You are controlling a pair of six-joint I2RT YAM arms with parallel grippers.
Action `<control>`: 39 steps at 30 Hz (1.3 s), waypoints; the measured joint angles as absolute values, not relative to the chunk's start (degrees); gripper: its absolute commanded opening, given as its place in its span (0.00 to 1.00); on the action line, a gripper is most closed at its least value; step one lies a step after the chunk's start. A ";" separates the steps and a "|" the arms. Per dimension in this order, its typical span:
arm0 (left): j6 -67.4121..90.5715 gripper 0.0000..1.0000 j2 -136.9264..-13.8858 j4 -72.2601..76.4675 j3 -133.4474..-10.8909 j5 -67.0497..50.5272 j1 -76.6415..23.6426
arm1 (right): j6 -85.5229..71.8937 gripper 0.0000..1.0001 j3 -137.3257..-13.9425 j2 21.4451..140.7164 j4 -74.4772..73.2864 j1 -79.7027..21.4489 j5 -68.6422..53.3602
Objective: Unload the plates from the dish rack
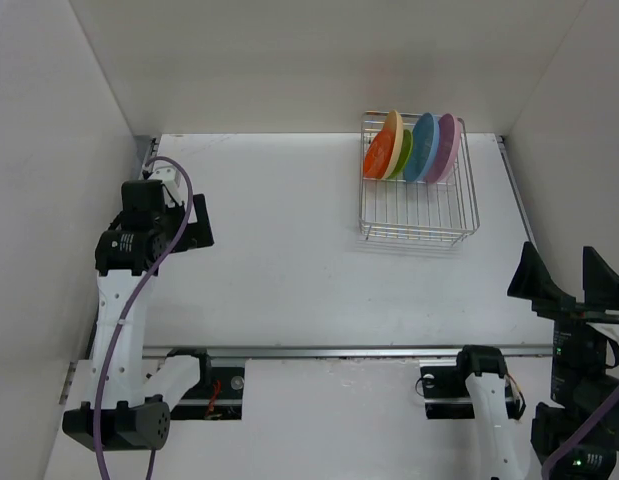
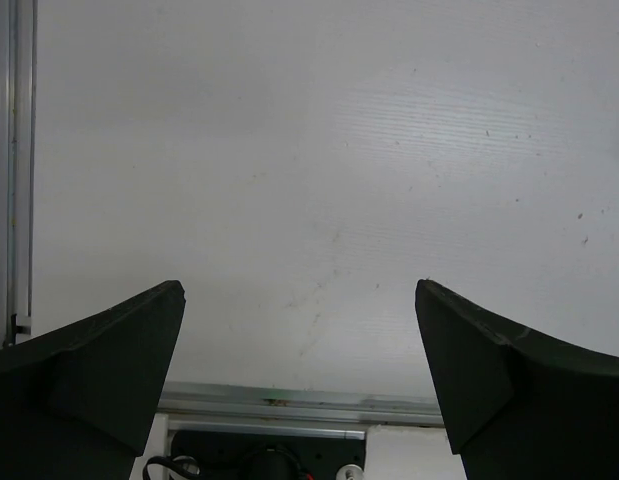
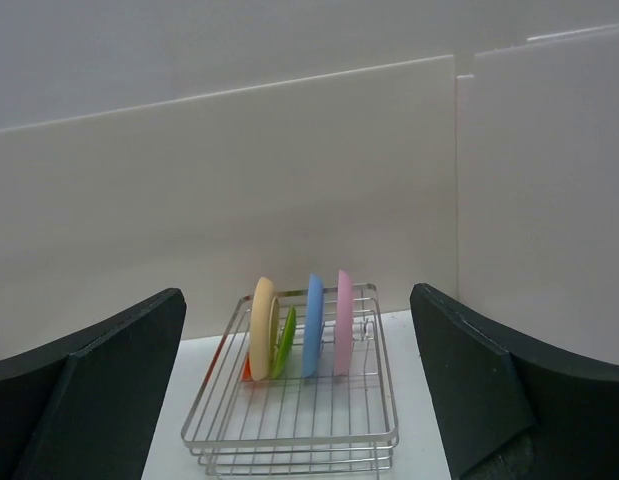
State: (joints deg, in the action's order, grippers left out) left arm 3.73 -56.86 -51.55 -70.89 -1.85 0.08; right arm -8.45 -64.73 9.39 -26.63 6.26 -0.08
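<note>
Top external: dish rack holds five plates on edge; left end effector, right end effector both wide, empty.

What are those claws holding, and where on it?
Nothing. The left gripper and right gripper are both open and empty; the plates stand in the dish rack.

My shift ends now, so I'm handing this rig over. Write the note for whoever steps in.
Left gripper: jaws open, empty, over the bare table at the far left.
Right gripper: jaws open, empty, by the right edge, facing the dish rack.
The five plates (orange, cream-yellow, green, blue, pink) all stand on edge in the rack at far right.
Done: nothing unloaded yet.
Left: all five.
</note>
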 measured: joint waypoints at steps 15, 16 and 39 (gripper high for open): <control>4.97 1.00 -58.35 -50.83 -70.83 -1.08 0.64 | -12.27 1.00 -68.27 32.51 -26.55 6.26 5.54; 4.91 1.00 -58.39 -50.61 -70.81 -1.02 0.75 | -13.04 1.00 -70.17 38.28 -26.63 6.26 6.26; 3.51 1.00 -66.94 -50.02 -70.15 -0.47 1.61 | -18.65 0.77 -100.33 106.98 -20.82 4.27 9.32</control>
